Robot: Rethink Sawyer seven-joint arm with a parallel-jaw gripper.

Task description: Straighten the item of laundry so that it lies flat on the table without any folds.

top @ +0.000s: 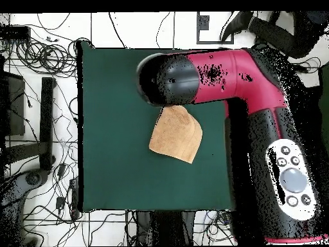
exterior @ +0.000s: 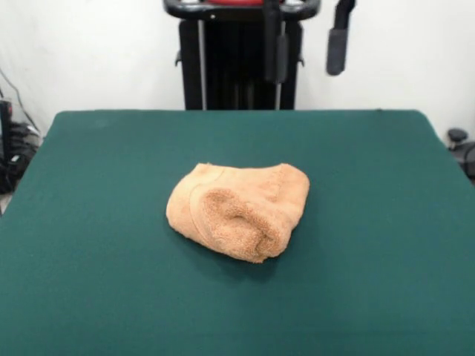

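The pincer (exterior: 306, 70) shows only as dark parts hanging from the top edge of the front view. They are high above the tabletop and well apart from the cloth. It is nearly fully open. It does not have hold of the towel.

In the overhead view the pincer is hidden beneath the red and black robot arm (top: 244, 77). The arm reaches over the tabletop from one side. Its rounded black end (top: 168, 78) covers the towel's nearest edge from that camera.

The light orange terry-cloth hand towel (exterior: 237, 211) (top: 175, 135) lies near the middle of the large dark green felt-like tabletop (exterior: 89, 222) (top: 109, 128). It is bunched into a rounded lump rather than spread out. One end is rolled over on itself toward the front camera, and a woven border band curves across the top layer. Bare green surface surrounds it on every side, and nothing else rests on the tabletop.

Behind the tabletop in the front view stands the black pedestal frame (exterior: 237, 74) against a white wall. Dark cables and equipment (exterior: 15, 148) sit off the left edge, and a dark object (exterior: 460, 144) sits off the right. From above, tangled black cables (top: 38, 58) lie on the pale floor beside the tabletop. A white oval button panel (top: 292, 180) shows on the arm's lower segment.
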